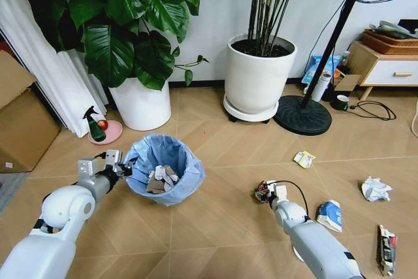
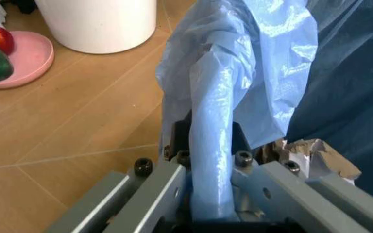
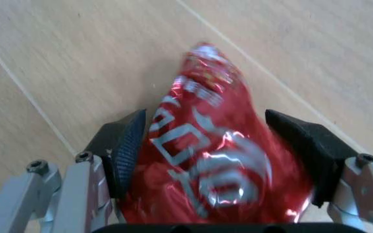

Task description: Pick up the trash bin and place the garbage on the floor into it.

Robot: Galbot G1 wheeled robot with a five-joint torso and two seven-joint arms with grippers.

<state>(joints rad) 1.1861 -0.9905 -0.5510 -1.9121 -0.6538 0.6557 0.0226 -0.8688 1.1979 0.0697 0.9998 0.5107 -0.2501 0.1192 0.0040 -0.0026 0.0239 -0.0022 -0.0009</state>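
Left claw (image 1: 121, 169) pinches the rim of the bin (image 1: 163, 168), blue liner (image 2: 219, 121) folded between its fingers, per left wrist view; bin sits at the robot's left front just over the floor (image 1: 222, 227), whether lifted clear or resting cannot be told; paper scraps (image 1: 162, 178) already inside. Right claw (image 1: 264, 192) is closing around the red wrapper (image 3: 212, 160) on the floor, pads still open at both sides; it lies to the right of the bin, apart from it. Step in hand, as judged: picking the wrapper up. Next move calls for bringing the right claw over the bin mouth before spreading, bin kept steady. Also on the floor: yellowish wrapper (image 1: 304, 159), paper ball (image 1: 376, 189), crushed cup (image 1: 330, 215), printed wrapper (image 1: 386, 249).
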